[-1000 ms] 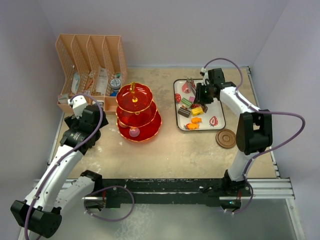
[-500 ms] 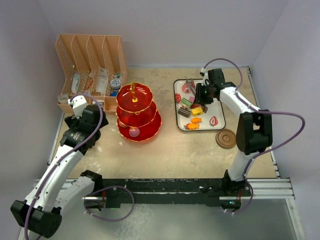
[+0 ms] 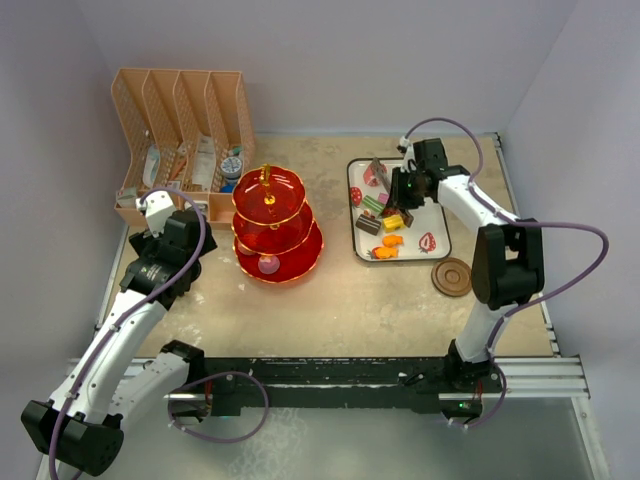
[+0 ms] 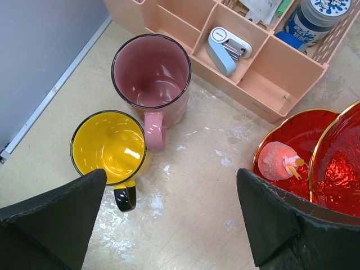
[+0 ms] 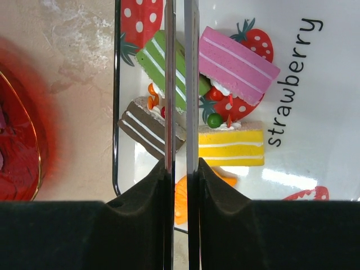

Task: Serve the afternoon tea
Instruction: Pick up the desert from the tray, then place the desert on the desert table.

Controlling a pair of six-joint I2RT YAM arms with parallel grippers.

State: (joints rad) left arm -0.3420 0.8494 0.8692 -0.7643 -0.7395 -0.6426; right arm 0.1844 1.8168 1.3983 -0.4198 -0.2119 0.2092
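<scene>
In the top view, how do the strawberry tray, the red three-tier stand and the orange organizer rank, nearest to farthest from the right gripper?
1. Strawberry tray: directly under the right gripper.
2. Red three-tier stand: left of it, mid-table.
3. Orange organizer: far-left corner.

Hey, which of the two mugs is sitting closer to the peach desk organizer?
The pink mug. It stands right beside the organizer, while the yellow mug sits on the pink one's far side, farther from the organizer.

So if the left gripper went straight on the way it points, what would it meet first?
Probably the front of the peach organizer, beyond the bare table between the yellow mug and the red stand; the open left gripper looks clear of both.
</scene>
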